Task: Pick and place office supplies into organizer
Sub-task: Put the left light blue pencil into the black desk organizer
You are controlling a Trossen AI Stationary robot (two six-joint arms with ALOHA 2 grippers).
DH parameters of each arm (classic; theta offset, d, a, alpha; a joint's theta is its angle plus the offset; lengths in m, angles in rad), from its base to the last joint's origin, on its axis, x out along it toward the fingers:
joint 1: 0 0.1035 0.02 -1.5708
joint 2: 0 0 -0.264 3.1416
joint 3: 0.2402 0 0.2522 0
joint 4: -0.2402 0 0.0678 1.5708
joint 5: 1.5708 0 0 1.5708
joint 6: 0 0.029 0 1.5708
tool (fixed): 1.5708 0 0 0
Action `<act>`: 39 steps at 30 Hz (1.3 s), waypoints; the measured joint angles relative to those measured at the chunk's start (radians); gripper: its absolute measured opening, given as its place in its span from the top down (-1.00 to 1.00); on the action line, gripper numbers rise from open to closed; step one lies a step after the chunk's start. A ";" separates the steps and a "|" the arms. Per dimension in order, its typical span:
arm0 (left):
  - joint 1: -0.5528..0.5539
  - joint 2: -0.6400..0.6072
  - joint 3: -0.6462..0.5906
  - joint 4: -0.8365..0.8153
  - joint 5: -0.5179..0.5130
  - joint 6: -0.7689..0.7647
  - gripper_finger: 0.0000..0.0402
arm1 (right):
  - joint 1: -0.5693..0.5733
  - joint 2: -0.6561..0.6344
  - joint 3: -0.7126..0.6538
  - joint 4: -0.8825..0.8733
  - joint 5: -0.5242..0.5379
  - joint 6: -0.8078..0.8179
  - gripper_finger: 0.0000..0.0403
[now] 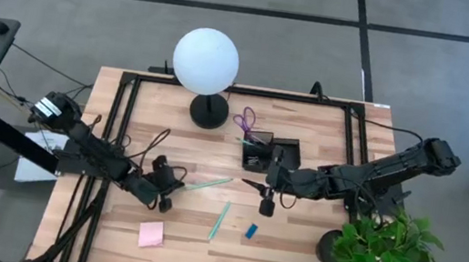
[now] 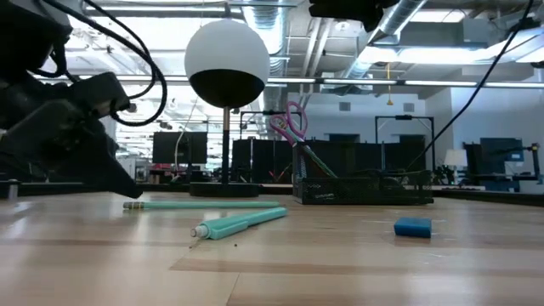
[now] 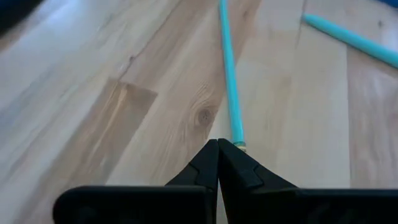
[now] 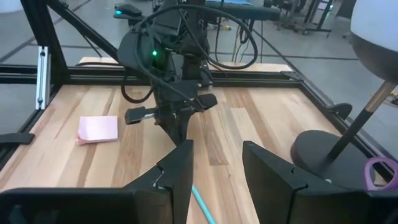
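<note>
Toward the left half of the desk [image 1: 309, 252], the left gripper [image 1: 166, 202] is sitting low over the wood with its fingers pressed fully together, and the left wrist view is showing them meeting just short of the near tip of the thin teal pen [image 3: 227, 74], with nothing between them. That pen [image 1: 209, 183] is lying just beside the closed tips and running away from them toward the organizer [image 1: 270, 153], its long axis pointing roughly at the desk's back right corner. By my reading, the grip has missed or has not yet been made, so the fingers would need to open and straddle the shaft across its length.

A second, thicker teal pen [image 1: 219, 220] is lying nearer the front edge, between the left gripper and the small blue eraser [image 1: 251, 232]. The pink sticky-note pad [image 1: 151, 234] is resting near the front left corner.

Right of centre, the right gripper [image 1: 266, 202] is hanging with its fingers parted and nothing held, just in front of the organizer. Purple-handled scissors [image 1: 245, 120] are already standing in the organizer's back corner. For the thin pen, the left arm is clearly the nearer one.
</note>
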 joint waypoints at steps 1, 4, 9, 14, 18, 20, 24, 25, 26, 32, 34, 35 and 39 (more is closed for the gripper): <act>0.004 0.000 0.000 0.009 0.000 0.031 1.00 | 0.000 0.000 0.000 -0.002 0.000 0.001 0.35; 0.014 0.000 0.012 0.014 0.002 0.098 0.96 | 0.000 0.004 0.000 -0.003 0.000 0.001 0.35; 0.031 0.000 0.036 0.015 0.003 0.218 0.73 | 0.000 0.008 0.000 -0.012 -0.001 0.002 0.35; 0.041 0.000 0.040 0.013 0.011 0.085 0.43 | -0.004 0.008 0.000 -0.016 -0.001 0.028 0.35; 0.016 0.000 0.036 0.006 0.024 0.060 0.30 | -0.004 0.008 0.000 -0.017 -0.001 0.028 0.35; 0.000 0.000 0.036 0.008 0.014 0.057 0.28 | -0.004 0.008 0.000 -0.015 -0.001 0.029 0.35; -0.025 0.003 0.036 -0.001 -0.066 0.011 0.28 | -0.005 0.008 0.000 -0.010 0.000 0.029 0.35; -0.030 0.016 0.036 0.002 -0.085 0.006 0.28 | -0.004 0.008 0.000 -0.010 0.000 0.029 0.35; -0.034 0.033 0.036 0.003 -0.097 0.005 0.28 | -0.004 0.008 0.000 -0.011 0.000 0.029 0.35; -0.038 0.202 0.035 0.163 -0.119 0.007 0.29 | -0.005 0.008 0.000 -0.010 0.001 0.029 0.35; -0.039 0.253 0.035 0.234 -0.139 0.007 0.29 | -0.005 0.008 0.000 -0.010 0.001 0.029 0.35; -0.039 0.275 0.035 0.268 -0.144 0.008 0.29 | -0.005 0.008 0.000 -0.010 0.001 0.029 0.35; -0.039 0.345 0.037 0.340 -0.179 0.000 0.29 | -0.005 0.008 0.000 -0.010 0.001 0.029 0.35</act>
